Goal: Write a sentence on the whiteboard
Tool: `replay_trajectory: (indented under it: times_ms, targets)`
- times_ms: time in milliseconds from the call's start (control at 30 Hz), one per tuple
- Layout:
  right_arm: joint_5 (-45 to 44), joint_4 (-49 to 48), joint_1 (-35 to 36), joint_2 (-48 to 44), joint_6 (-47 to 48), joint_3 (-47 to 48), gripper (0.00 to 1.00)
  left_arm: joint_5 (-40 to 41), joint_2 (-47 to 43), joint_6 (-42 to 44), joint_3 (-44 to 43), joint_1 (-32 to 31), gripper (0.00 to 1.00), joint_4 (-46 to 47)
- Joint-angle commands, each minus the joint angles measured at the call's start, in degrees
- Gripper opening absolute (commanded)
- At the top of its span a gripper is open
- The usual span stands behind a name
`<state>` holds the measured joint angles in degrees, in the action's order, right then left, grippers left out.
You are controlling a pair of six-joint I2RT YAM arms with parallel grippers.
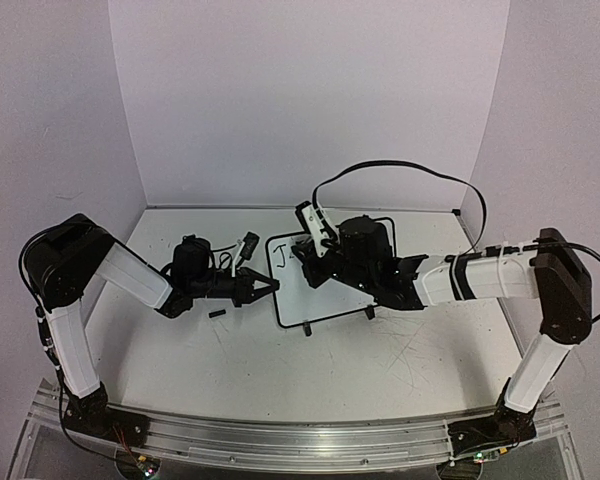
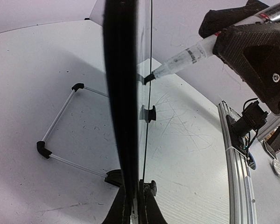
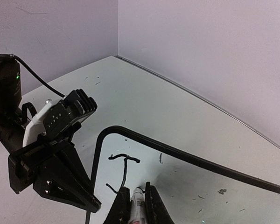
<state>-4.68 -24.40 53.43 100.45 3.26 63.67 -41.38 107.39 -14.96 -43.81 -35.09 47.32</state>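
Starting at the near edge: the ribbed metal rail [image 1: 310, 440] carries both my bases, and the scuffed, scratched white table [image 1: 280, 380] spreads out beyond it. A short black stub [image 1: 217, 313] lies on that table, just near-left of my left gripper [image 1: 268, 289].

That left gripper is pinched right down on the whiteboard [image 1: 305, 295], clamping its left short edge between both fingers. The whiteboard sits mid-table between my arms. Its long axis runs left to right, the right end swung a little farther away. It's propped on two small black feet [image 1: 307, 328] along its near long edge, and from my left wrist I see it edge-on, a thin dark slab rising off the table. The face is smooth, glossy white, and the thin black frame [image 3: 186, 156] has rounded corners.

Now the sentence [image 3: 124, 172]: one black hand-drawn J near the left end, and a small speck beside it that I can't make out.

My right gripper [image 3: 137, 207] is closed tight around the marker [image 2: 184, 59], a pale translucent barrel with a dark tip. Its long axis slants down from my fingers [image 3: 121, 207] toward the whiteboard face, and the tip looks to be touching just right of the J's stem.

Beyond it all stand plain matte walls [image 1: 310, 100].
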Motion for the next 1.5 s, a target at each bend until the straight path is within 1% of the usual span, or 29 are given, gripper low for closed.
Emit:
replay_trajectory:
  times_ms: [0,167,667,1067,1300,1467]
  targets:
    - [0.7,-1.7,0.1,1.5,-0.1,2.4,0.0,1.5,-1.3,3.5,-0.9,-0.2,0.0,-3.2]
    - [1.5,-1.5,0.3,1.4,-0.8,1.5,0.0,1.7,-1.3,3.7,-0.9,-0.2,0.0,-3.4]
    - [-1.5,-1.1,0.4,-0.7,-0.7,-1.7,0.0,1.8,-1.3,3.9,-0.9,-0.2,0.0,-3.8]
    - [-7.3,-3.0,0.4,-2.7,-0.2,-2.9,0.0,1.9,-1.3,4.0,-0.9,-0.2,0.0,-4.1]
    - [-6.8,-4.5,0.4,-2.1,0.1,-1.8,0.0,1.8,-1.3,3.9,-0.9,-0.2,0.0,-4.0]
    - [-4.9,-4.5,0.4,-0.4,-0.3,-0.1,0.0,1.9,-1.5,4.0,-0.8,-0.2,0.0,-4.2]
